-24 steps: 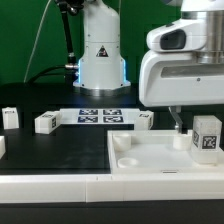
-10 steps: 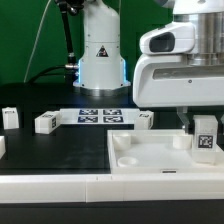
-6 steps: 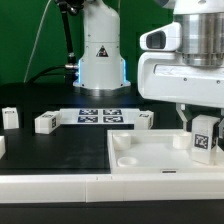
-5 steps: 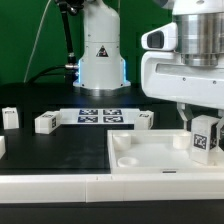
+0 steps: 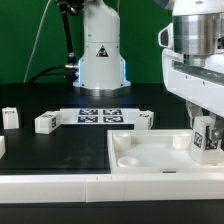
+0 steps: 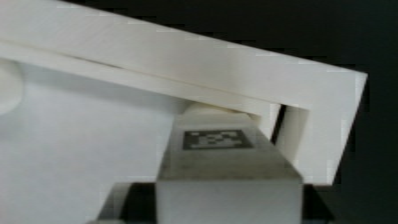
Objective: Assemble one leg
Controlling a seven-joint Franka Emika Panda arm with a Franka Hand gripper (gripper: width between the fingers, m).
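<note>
1. Nearest the exterior camera lies a large flat white panel (image 5: 80,172) with a raised rim. A round socket (image 5: 122,141) shows at its far corner on the exterior view's left.
2. At the panel's near corner on the exterior view's right, the leg (image 5: 208,146) stands upright with its black-and-white tag facing the camera. Whether its foot is seated in the panel cannot be told.
3. The gripper (image 5: 207,128) hangs straight above the leg, its jaws clamped on the leg's upper part.
4. In the wrist view the leg (image 6: 222,160) fills the gap between the two dark fingers (image 6: 135,205), and the panel's white rim runs just beyond it.
5. Behind the panel is the black tabletop (image 5: 60,135). Three loose white posts rest on it: one (image 5: 10,117) at the exterior view's far left, one (image 5: 45,123) near it, and one (image 5: 145,120) just behind the panel.
6. Farther back, the marker board (image 5: 100,116) lies flat.
7. Farthest stands the arm's white base (image 5: 100,50).
</note>
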